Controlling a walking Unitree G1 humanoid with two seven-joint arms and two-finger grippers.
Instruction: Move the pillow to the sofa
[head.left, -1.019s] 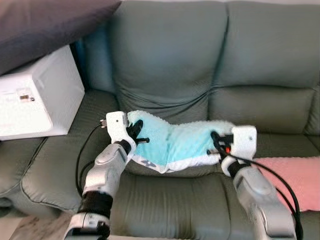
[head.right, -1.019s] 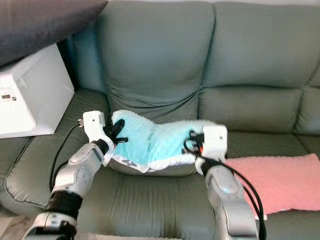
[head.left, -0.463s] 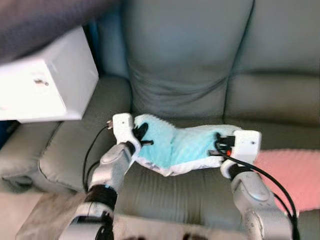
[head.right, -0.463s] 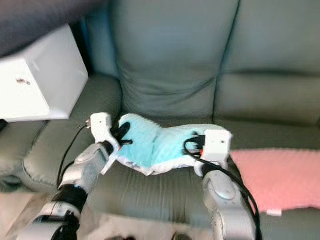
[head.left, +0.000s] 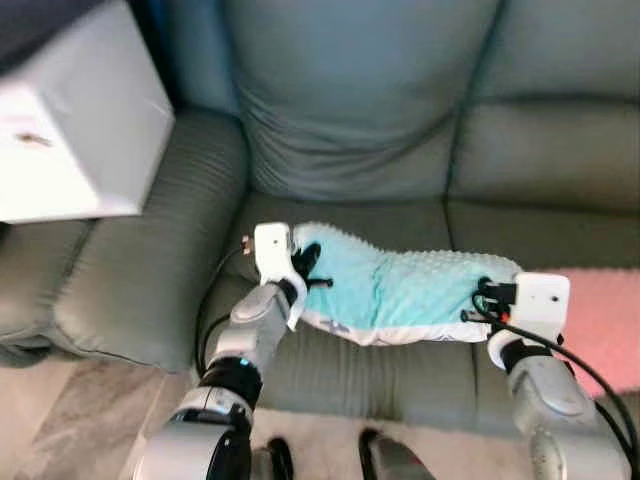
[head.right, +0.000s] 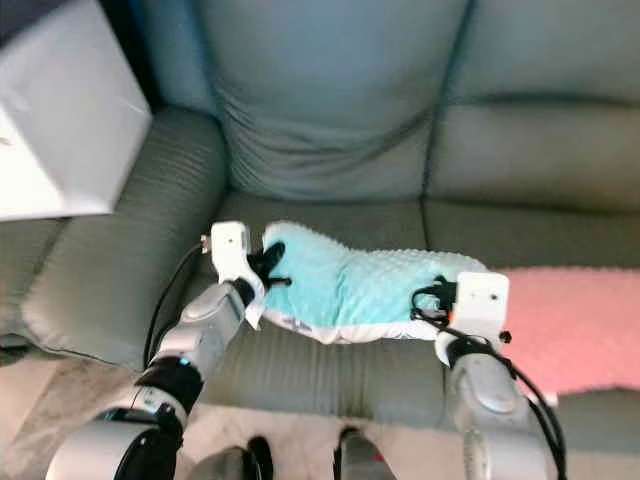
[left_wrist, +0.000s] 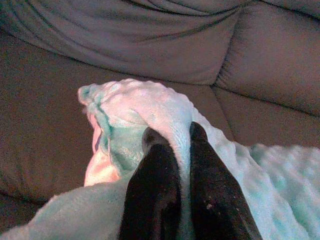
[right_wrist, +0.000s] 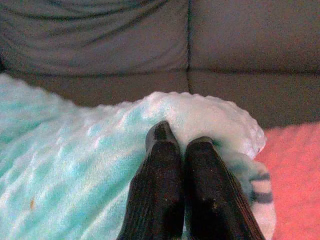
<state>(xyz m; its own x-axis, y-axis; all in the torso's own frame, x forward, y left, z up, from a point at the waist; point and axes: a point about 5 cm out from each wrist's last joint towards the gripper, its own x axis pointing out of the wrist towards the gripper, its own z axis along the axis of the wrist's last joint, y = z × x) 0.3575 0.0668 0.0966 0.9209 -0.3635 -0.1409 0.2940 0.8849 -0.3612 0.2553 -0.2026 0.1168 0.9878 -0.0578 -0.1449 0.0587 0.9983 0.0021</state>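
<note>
In the left eye view, the left gripper (head.left: 305, 268) pinches the left end of the pale turquoise pillow (head.left: 400, 292), and the right gripper (head.left: 484, 300) pinches its right end. The pillow hangs between them with its long axis running left to right, its middle sagging over the front part of the green sofa (head.left: 350, 120) seat. A white box (head.left: 75, 125) rests on the sofa's left armrest, well apart from the pillow. A pink cushion (head.left: 600, 310) lies on the seat just to the right of the pillow's right end. Bare seat and backrest lie behind the pillow.

In the right eye view, the pillow's white-trimmed lower edge (head.right: 350, 330) droops toward the seat's front edge.

In the left wrist view, the two black fingers (left_wrist: 155, 195) are pressed together on a fold of the pillow's fabric, with sofa seat and backrest beyond.

In the right wrist view, the fingers (right_wrist: 160, 195) are likewise clamped on a bunched corner of the pillow, with the pink cushion beside it.
</note>
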